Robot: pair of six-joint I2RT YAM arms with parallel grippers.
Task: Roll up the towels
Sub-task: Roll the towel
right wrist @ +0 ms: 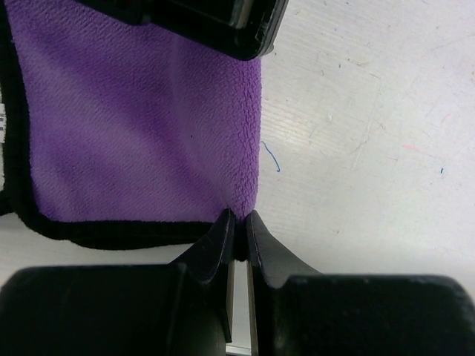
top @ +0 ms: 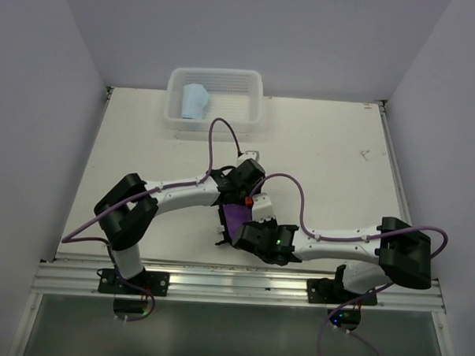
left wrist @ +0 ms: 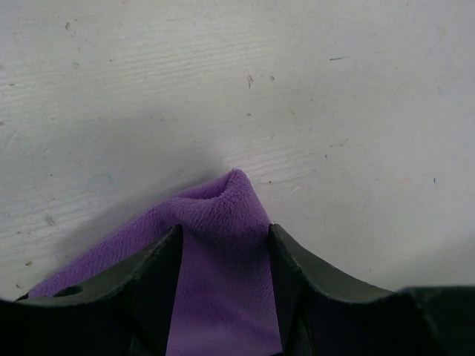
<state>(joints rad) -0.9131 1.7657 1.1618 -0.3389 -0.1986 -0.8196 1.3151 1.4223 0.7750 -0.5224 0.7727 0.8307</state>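
Observation:
The purple towel [top: 236,218] with a black border lies near the table's front middle. My left gripper [top: 237,198] is at its far edge and my right gripper [top: 244,233] at its near edge. In the left wrist view the left gripper [left wrist: 224,236] is closing on a raised fold of the purple towel [left wrist: 217,199]. In the right wrist view the right gripper [right wrist: 239,217] pinches the near right corner of the purple towel [right wrist: 133,126], jaws almost touching. The light blue towel [top: 195,101] lies rolled in the white basket [top: 253,109].
The white basket stands at the table's back edge, left of centre. Purple cables [top: 288,188] loop over the table behind the grippers. A metal rail [top: 233,284] runs along the front edge. Walls close in the left, right and back sides.

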